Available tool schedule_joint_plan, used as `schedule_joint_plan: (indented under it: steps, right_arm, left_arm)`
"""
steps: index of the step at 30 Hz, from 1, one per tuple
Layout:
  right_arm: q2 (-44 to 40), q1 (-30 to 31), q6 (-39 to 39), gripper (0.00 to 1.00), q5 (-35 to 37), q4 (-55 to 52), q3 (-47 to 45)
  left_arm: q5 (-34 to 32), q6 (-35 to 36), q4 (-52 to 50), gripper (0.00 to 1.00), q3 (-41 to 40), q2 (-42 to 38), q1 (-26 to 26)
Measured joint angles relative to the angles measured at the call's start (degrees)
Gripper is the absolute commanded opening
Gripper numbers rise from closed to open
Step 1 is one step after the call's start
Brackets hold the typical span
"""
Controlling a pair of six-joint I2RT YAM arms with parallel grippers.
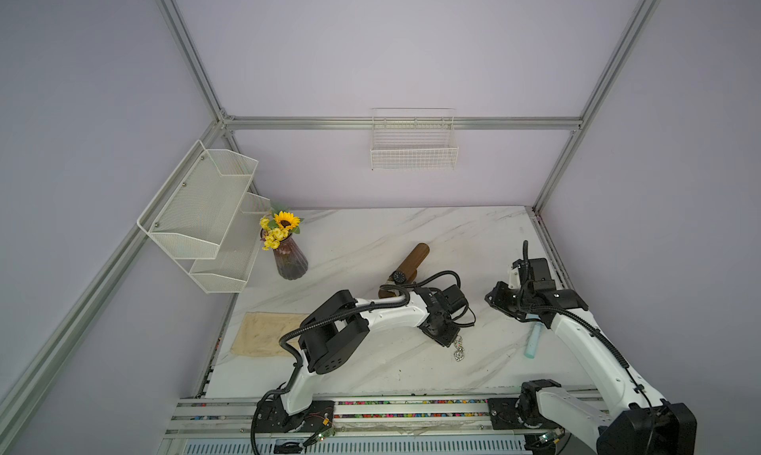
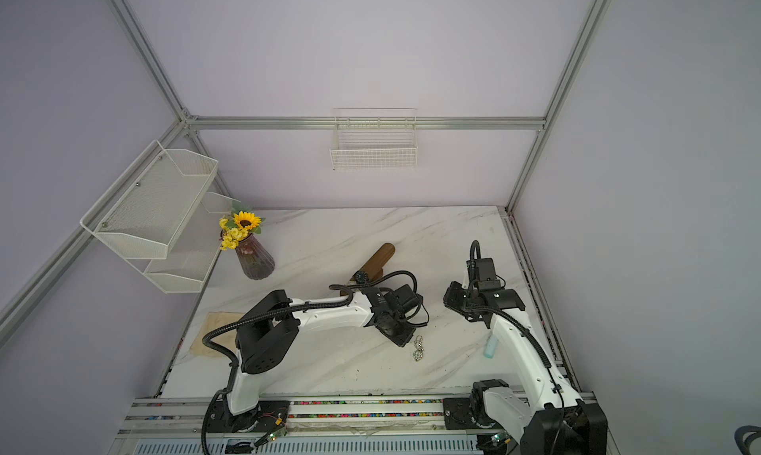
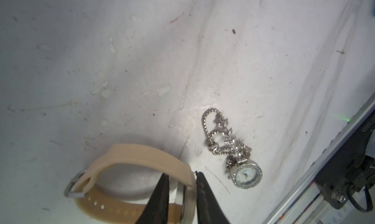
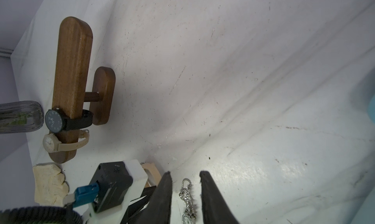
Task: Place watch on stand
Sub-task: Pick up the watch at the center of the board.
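While the left gripper (image 3: 180,173) straddles the case of the beige watch (image 3: 142,154), lying on the table (image 3: 121,50) on the robot's side of the stand (image 4: 73,71), we cannot tell whether it pinches. The right gripper (image 4: 185,173) hangs parted, empty. Barely legible white numerals ring the black watch (image 4: 53,120) strapped round the stand.

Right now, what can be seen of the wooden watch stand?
The stand is dark brown wood: a long bar with rounded ends, joined by a short peg to a smaller rounded base resting on the marble table. A black watch and a beige watch are strapped around the bar near one end. Nothing else touches it.
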Motion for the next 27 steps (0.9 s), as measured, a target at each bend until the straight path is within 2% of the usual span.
schedule_joint_plan:
  steps: [5,7,9,11,27]
  right_arm:
    - [0.00,-0.09,0.15,0.29,-1.29,1.29,-0.72]
    - [0.00,-0.11,0.20,0.29,-1.73,1.44,-1.20]
    - [0.00,-0.11,0.20,0.29,-2.03,1.51,-1.44]
    - [0.00,-0.11,0.20,0.29,-2.14,1.60,-1.49]
    - [0.00,-0.15,0.26,0.29,-3.26,3.26,-2.38]
  left_arm:
    - [1.18,-0.11,0.04,0.14,0.83,0.00,0.52]
    - [1.81,-0.11,0.00,0.14,0.83,0.00,0.94]
    - [2.36,0.00,-0.02,0.19,0.83,0.00,1.49]
    - [2.86,-0.17,-0.02,0.19,0.83,0.00,1.90]
    - [6.03,-0.31,-0.15,0.06,0.83,-0.07,3.02]
